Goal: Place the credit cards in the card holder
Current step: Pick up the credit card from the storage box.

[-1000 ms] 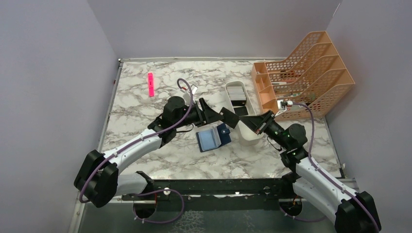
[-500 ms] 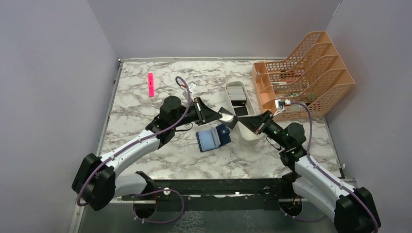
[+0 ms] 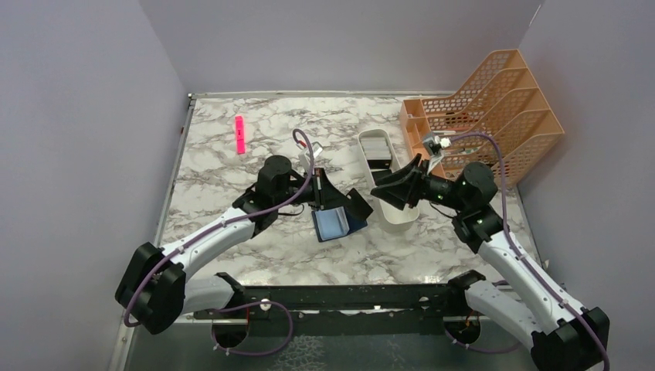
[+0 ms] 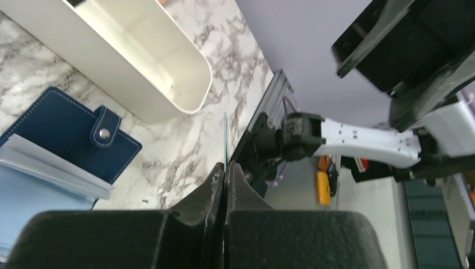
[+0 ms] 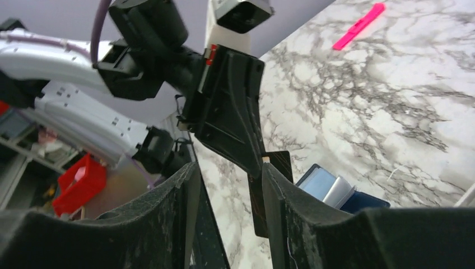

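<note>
Above the marble bench (image 3: 224, 166), roughly at its middle, the work is at passing a card between my grippers, as I judge it. The long white tray (image 3: 386, 218) lies on the right half with a grey card (image 3: 376, 144) and a dark one in its far end. Just to its left the card holder (image 3: 340, 222) lies open, pale blue inside facing up and the snap tab toward the tray. Above the holder's right edge I carry one black credit card (image 3: 359, 203).

What the next move calls for, I think, is closing my right gripper on that card and letting go with my left. The holder is loose on the bench and may skid, so my free side may need to pin it. The pocket mouths I cannot make out from here.

My left arm (image 3: 224, 228) reaches in from the near left, wrist nearly level over the holder. Its left gripper (image 4: 225, 171) is pinched tight on the card, which shows edge-on as a thin line between the pads. My right arm (image 3: 510, 255) stretches across the tray's near end. Its right gripper (image 3: 380, 193) points at the card with jaws parted partway, and I see nothing clamped in them.
</note>
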Controlling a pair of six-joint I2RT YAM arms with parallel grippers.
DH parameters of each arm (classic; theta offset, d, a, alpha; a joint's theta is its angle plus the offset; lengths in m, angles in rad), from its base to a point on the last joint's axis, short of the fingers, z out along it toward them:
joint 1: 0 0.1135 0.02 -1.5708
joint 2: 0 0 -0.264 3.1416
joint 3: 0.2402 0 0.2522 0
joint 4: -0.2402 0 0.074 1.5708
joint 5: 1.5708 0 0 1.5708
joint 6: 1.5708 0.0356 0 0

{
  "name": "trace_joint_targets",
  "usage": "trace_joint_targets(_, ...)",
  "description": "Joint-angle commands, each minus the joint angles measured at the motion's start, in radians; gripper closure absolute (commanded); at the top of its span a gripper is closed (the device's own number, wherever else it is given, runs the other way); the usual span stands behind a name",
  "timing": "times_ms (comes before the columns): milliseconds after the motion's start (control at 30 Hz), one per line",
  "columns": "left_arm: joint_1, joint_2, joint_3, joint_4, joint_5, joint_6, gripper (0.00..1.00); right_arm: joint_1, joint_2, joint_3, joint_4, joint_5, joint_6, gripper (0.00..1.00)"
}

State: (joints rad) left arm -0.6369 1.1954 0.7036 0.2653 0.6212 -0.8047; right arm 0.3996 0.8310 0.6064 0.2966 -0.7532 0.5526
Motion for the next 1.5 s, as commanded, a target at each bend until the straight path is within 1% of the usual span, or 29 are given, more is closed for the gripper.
trace_joint_targets(0,0.001,0.017,-0.011,-0.012,0.134,0.1,1.0,0.004,0.088,0.077,-0.191,-0.21,-0.156,0.52)
trace_joint_targets(133,0.002,0.029,-0.006,0.001,0.189,0.113,1.0,0.004,0.166,0.087,-0.198,-0.285,-0.161,0.52)
trace_joint_targets(233,0.002,0.038,-0.006,0.005,0.203,0.116,1.0,0.005,0.207,0.047,-0.078,-0.364,-0.097,0.53)
trace_joint_targets(267,0.002,0.043,-0.004,0.009,0.209,0.115,1.0,0.005,0.217,0.039,-0.067,-0.37,-0.09,0.54)
trace_joint_targets(400,0.001,0.059,-0.001,0.019,0.228,0.113,1.0,0.005,0.231,0.024,-0.085,-0.343,-0.125,0.56)
trace_joint_targets(533,0.002,0.07,-0.001,0.028,0.238,0.11,1.0,0.005,0.27,0.016,-0.095,-0.362,-0.145,0.58)
trace_joint_targets(700,0.002,0.067,0.002,0.029,0.255,0.113,1.0,0.005,0.277,0.008,-0.123,-0.312,-0.189,0.56)
trace_joint_targets(800,0.002,0.067,0.005,0.03,0.26,0.115,1.0,0.005,0.291,0.003,-0.112,-0.324,-0.185,0.56)
trace_joint_targets(1067,0.002,0.077,0.007,0.034,0.262,0.118,1.0,0.005,0.31,-0.026,-0.053,-0.353,-0.157,0.6)
trace_joint_targets(1133,0.002,0.077,0.007,0.037,0.258,0.117,1.0,0.005,0.316,-0.029,-0.044,-0.359,-0.155,0.64)
trace_joint_targets(1167,0.002,0.078,0.007,0.037,0.256,0.116,1.0,0.005,0.318,-0.033,-0.033,-0.363,-0.149,0.68)
trace_joint_targets(1267,0.002,0.078,0.008,0.037,0.245,0.109,1.0,0.005,0.321,-0.042,0.005,-0.373,-0.121,0.88)
trace_joint_targets(1300,0.002,0.077,0.009,0.035,0.239,0.106,0.99,0.005,0.32,-0.046,0.021,-0.374,-0.108,0.95)
trace_joint_targets(1333,0.003,0.076,0.014,0.025,0.225,0.106,0.94,0.005,0.318,-0.052,0.047,-0.375,-0.091,0.99)
trace_joint_targets(1367,0.003,0.072,0.024,-0.005,0.199,0.117,0.87,0.005,0.315,-0.058,0.063,-0.374,-0.073,0.99)
trace_joint_targets(1400,0.006,0.069,0.044,-0.071,0.156,0.139,0.78,0.005,0.309,-0.062,0.074,-0.37,-0.059,0.99)
trace_joint_targets(1467,0.019,0.055,0.08,-0.203,0.047,0.18,0.67,0.006,0.29,-0.085,0.091,-0.345,-0.03,0.99)
